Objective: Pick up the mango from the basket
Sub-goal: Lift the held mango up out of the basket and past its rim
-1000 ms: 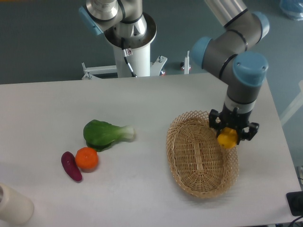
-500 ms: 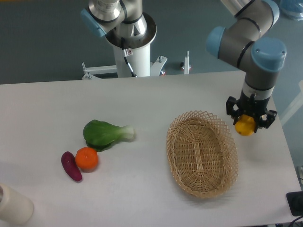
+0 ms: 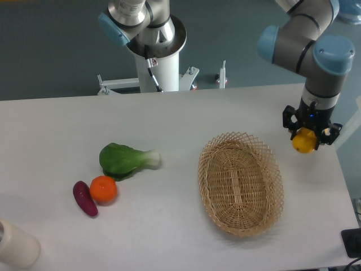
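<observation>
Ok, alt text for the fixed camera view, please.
The gripper holds the mango right of the now empty basket. On the table's left lie a green leafy vegetable, an orange fruit and a purple eggplant.

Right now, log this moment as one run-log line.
tool: shut on mango | mango: lifted, right of basket | basket: no fruit inside | table: greens, orange fruit, eggplant left

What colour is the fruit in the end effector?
Yellow. The mango shows clearly in the fixed camera view, held by the end effector right of the basket.
</observation>
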Controlling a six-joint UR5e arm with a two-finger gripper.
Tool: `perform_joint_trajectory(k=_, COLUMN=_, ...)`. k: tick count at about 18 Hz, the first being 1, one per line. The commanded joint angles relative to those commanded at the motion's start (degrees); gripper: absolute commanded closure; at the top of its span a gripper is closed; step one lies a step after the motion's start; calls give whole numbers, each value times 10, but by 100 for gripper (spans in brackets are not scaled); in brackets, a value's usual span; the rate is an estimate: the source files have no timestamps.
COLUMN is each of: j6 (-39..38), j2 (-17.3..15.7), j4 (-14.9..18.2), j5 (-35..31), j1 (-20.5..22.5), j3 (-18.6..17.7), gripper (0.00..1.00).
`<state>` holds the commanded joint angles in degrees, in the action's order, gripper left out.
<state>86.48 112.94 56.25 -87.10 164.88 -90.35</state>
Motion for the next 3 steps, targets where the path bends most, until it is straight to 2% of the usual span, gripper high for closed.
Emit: perform_joint_trajectory(k=3, j6=7, j2=-1, j4=0, j5=-1, j1=4, j3=-2, gripper=55)
